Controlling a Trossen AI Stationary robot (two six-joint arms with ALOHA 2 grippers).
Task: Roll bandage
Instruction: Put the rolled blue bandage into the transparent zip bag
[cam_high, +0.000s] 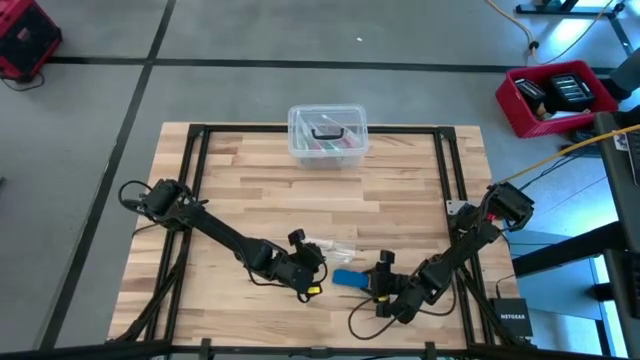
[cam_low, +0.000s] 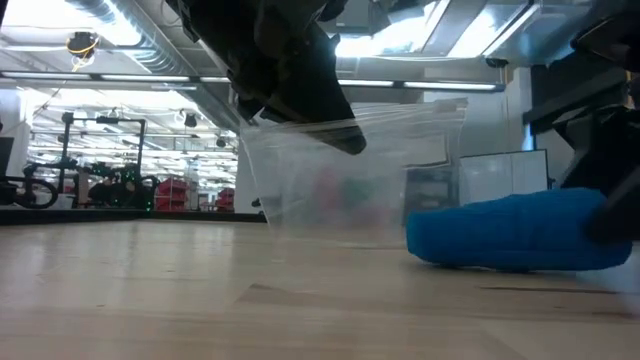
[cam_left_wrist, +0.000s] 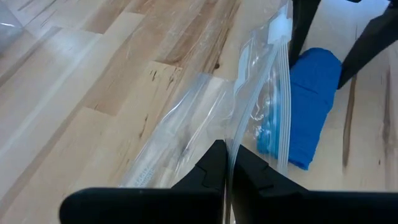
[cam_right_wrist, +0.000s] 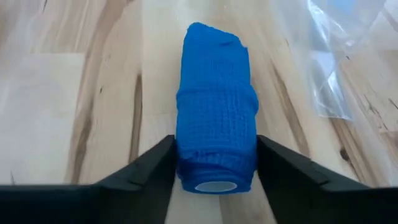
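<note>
The bandage is a compact blue roll lying on its side on the wooden table, also seen in the high view and the low view. My right gripper is closing around its near end, at the table's near right. My left gripper is shut on a clear plastic bag just left of the roll. The bag stands up off the table beside the roll. My left gripper pinches a thin edge of the clear bag between its two shut fingers, slanting down from the table's left. The bag is raised on edge below the gripper, its lower part by the table top. My right gripper is closing on the roll's two curved sides between its fingers, at the end where the white core shows. The fingers slant down from the table's right and lie along the roll. The roll rests on the table.
A clear lidded plastic box stands at the table's far edge, in the middle. A red bin sits on the floor beyond the far right corner. Bare wood lies between the box and the grippers.
</note>
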